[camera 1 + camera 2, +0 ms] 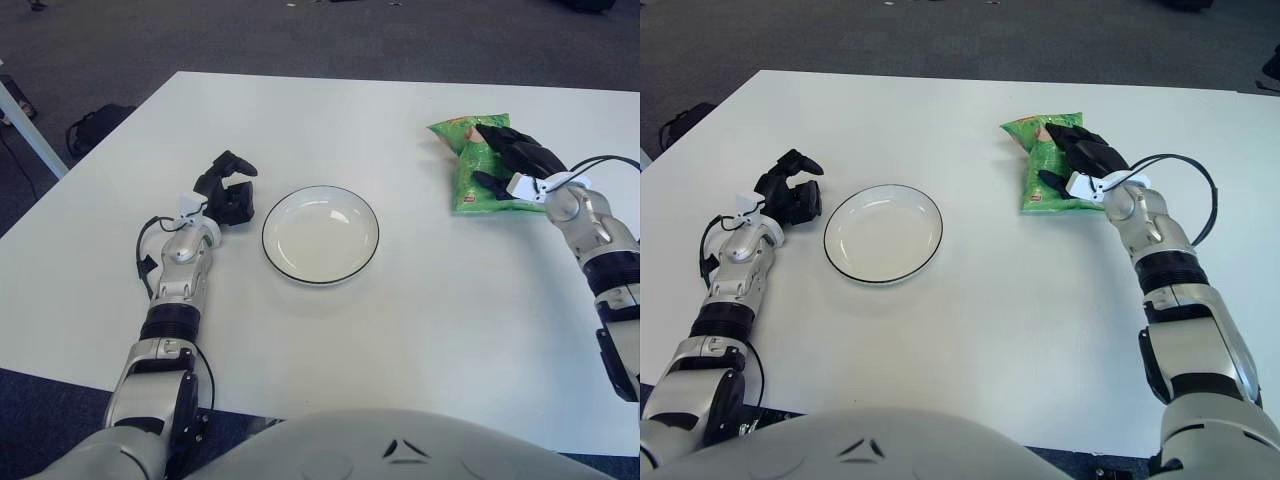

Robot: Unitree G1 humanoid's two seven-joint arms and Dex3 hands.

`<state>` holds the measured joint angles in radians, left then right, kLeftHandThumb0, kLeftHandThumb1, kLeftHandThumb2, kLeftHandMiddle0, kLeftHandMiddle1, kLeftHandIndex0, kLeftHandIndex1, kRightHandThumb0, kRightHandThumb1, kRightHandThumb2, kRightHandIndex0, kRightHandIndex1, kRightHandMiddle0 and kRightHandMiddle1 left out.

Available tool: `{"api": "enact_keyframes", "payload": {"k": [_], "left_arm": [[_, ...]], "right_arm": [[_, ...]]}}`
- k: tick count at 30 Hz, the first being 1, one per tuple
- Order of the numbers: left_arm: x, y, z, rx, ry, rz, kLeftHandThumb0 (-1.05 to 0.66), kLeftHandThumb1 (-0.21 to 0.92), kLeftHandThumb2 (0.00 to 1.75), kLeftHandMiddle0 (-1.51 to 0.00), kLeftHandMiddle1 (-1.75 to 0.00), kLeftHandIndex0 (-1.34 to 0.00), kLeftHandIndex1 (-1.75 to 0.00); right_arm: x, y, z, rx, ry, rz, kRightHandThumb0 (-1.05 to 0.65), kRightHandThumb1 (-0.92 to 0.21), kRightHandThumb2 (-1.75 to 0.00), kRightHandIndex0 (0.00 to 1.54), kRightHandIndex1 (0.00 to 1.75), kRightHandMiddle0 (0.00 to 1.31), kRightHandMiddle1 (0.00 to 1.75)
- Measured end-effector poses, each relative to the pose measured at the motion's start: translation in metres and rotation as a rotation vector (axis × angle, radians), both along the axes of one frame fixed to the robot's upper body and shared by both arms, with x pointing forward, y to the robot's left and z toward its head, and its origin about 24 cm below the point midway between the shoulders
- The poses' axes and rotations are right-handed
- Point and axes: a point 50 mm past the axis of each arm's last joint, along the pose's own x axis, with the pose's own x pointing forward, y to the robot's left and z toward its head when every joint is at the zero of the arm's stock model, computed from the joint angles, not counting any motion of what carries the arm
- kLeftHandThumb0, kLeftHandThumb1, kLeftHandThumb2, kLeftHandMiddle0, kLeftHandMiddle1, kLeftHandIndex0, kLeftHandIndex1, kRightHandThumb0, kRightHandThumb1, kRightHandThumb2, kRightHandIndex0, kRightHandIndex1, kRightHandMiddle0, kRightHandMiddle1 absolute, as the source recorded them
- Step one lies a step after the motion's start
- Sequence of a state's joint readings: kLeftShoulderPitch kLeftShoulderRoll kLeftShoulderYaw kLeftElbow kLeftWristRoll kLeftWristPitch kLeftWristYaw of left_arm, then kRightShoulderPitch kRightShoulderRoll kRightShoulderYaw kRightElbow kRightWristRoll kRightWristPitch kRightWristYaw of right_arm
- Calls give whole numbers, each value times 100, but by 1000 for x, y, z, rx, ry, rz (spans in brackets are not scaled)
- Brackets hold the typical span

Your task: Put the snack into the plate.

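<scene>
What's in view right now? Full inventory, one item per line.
table: 1, white, fills most of the view, over dark carpet.
plate: 1, white with a dark rim, on the table left of centre, nothing in it.
snack bag: 1, green, on the table at the far right, apart from the plate.
dark bag: 1, black, on the floor off the table's left edge.
cable: 1, black, looping by the right wrist.
left hand: 1, black fingers curled, holding nothing, just left of the plate.
right hand: 1, black fingers closed over the snack bag's right side.
</scene>
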<state>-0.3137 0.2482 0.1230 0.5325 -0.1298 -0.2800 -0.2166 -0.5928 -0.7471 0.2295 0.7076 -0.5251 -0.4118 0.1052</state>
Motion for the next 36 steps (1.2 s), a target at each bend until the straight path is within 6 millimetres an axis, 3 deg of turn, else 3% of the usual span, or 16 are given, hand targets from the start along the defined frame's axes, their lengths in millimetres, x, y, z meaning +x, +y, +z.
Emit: {"api": "enact_keyframes", "payload": {"k": [11,18,23,36], "left_arm": [[0,-1,0,11,0,-3,-43,49,110,-116,-175,-48,-175],[0,0,0,15,-1,-2,-42,50,109,-116,-175,-47,-175],[0,0,0,15,0,-3,-42,50,109,-115,-175,-47,-175],[0,-1,1,14,1,-3,-42,51,107,-115,-175,-46,-175]], "right_arm": [[-22,-14,13,-105,104,147,-93,-92,-90,4,2,0,27],[-32,-13,16,-138,201,213,-90,-92,-93,16,8,0,33],[-39,-16,21,-116,266,225,-85,-92,-92,31,18,0,52],[-57,-18,32,-22,348,245,-69,-92,-79,36,76,0,98]]}}
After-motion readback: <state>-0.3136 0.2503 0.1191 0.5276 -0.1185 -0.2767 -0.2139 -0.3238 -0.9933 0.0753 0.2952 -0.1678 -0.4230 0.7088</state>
